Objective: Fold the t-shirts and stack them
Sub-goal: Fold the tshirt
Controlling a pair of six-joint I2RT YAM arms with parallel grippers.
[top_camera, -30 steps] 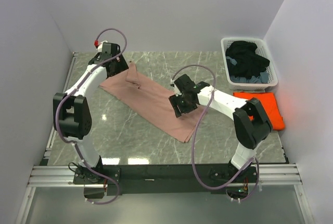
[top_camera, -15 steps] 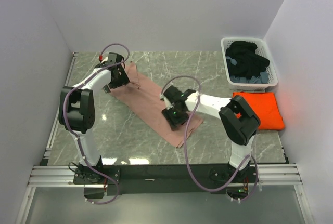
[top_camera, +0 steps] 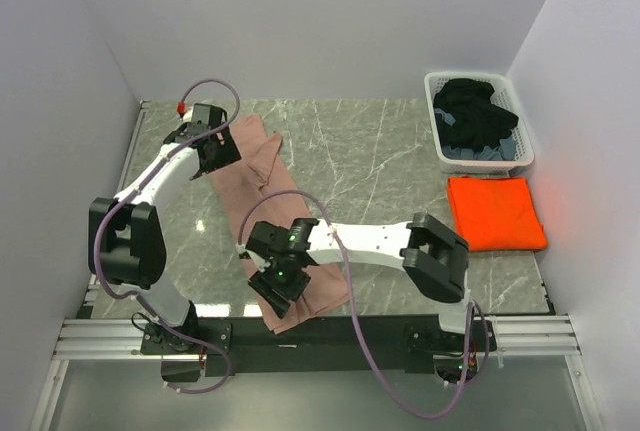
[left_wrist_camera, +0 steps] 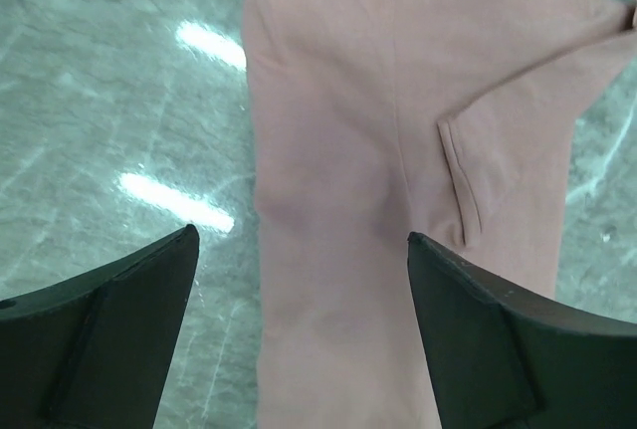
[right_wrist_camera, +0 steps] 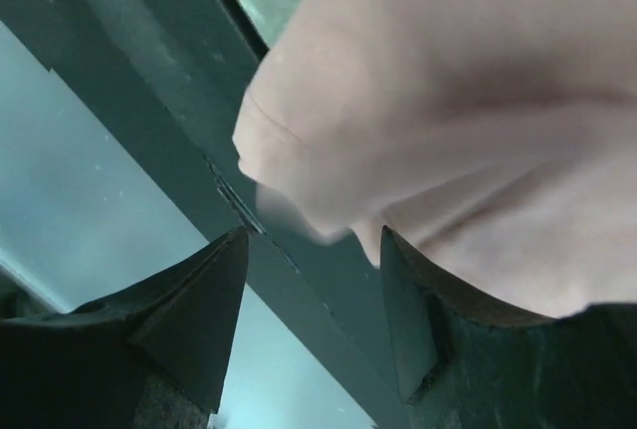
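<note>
White-walled lab cell, marble-patterned table (top_camera: pixel 380 151)

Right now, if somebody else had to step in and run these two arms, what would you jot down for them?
Left gripper: open, hovering over the pink tee's far end, holding nothing.
Right gripper: jaws apart around the pink tee's near end at the table's front edge; whether it grips is unclear.
Pink tee: a long strip down the left side, not yet a neat fold.
Orange tee: folded flat on the right, near the basket of dark clothes.
Left: finish folding pink, stack it with orange.
</note>
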